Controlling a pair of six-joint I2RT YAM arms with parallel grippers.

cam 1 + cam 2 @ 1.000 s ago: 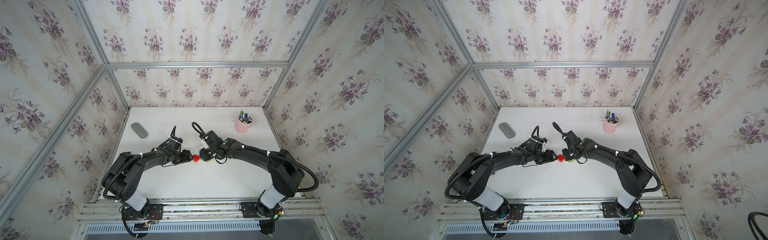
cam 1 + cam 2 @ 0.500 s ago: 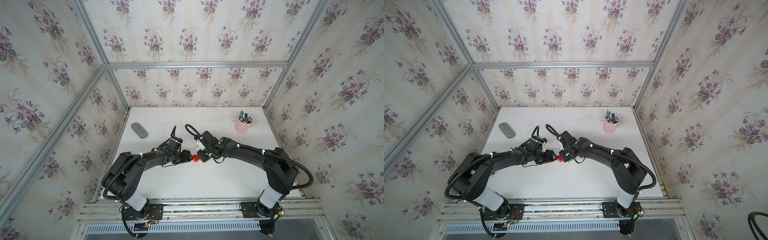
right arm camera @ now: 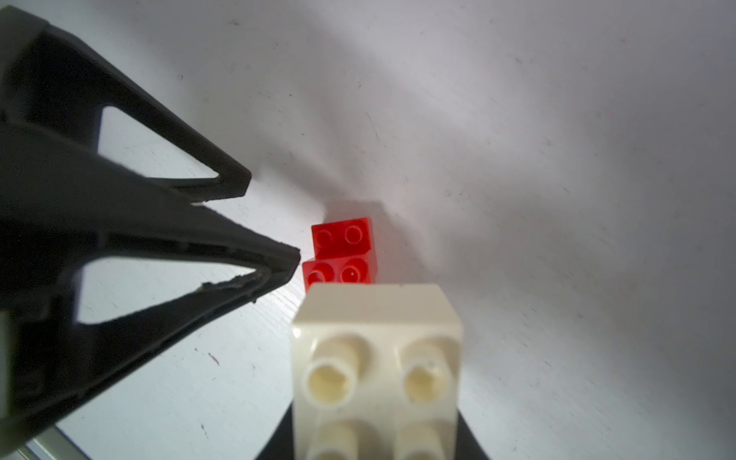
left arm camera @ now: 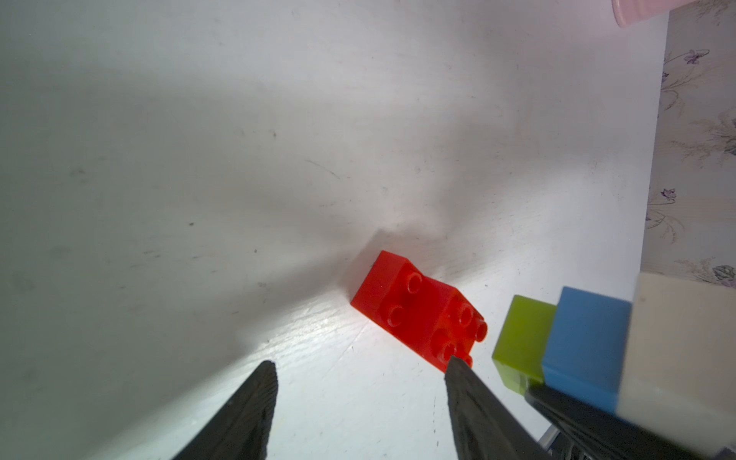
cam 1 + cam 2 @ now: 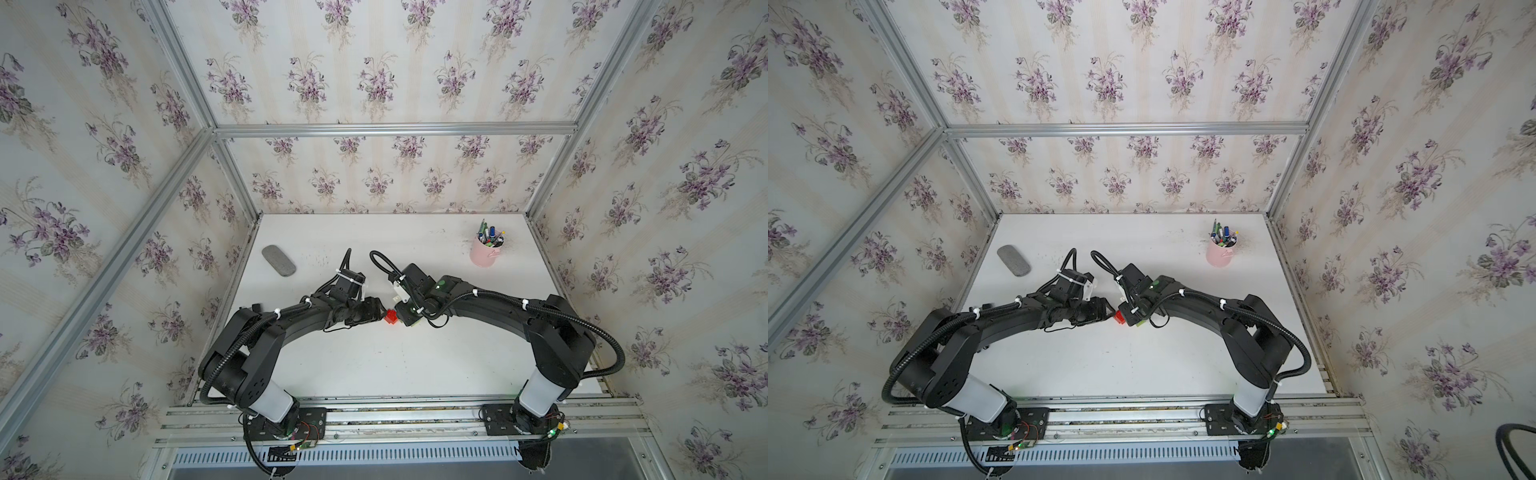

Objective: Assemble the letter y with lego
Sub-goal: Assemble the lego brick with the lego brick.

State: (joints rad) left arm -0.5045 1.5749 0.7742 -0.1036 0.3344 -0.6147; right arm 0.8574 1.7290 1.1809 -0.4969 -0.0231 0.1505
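Lego bricks are found in two groups near the middle of the white counter [image 5: 374, 365]. Two red bricks [image 4: 418, 318] are joined in a step and lie on the counter between the two claws.

The left claw [image 4: 362, 361] is open and nothing is held in it. Its two dark fingers [image 4: 247, 410] are spread apart, low over the counter, and are pointed toward the red bricks. One fingertip is placed at the corner of the red bricks; whether it really touches them cannot be told.

The right claw [image 5: 408, 319] is closed on a short row of joined bricks. In the left wrist view this row is read as a green brick [image 4: 521, 342], then a blue brick [image 4: 585, 346], then a cream-white brick [image 4: 677, 350]. The green end is turned to the red bricks, just beside them, and a narrow gap is visible between them. In the right wrist view the cream-white brick is shown close to the camera with its studs toward it, and the red bricks are seen beyond it. The row and the red bricks are not joined.

A pink cup [image 5: 484, 254] with pens is placed near the far right corner of the counter, well apart from the bricks. A grey oblong object [image 5: 278, 261] is laid near the far left side.
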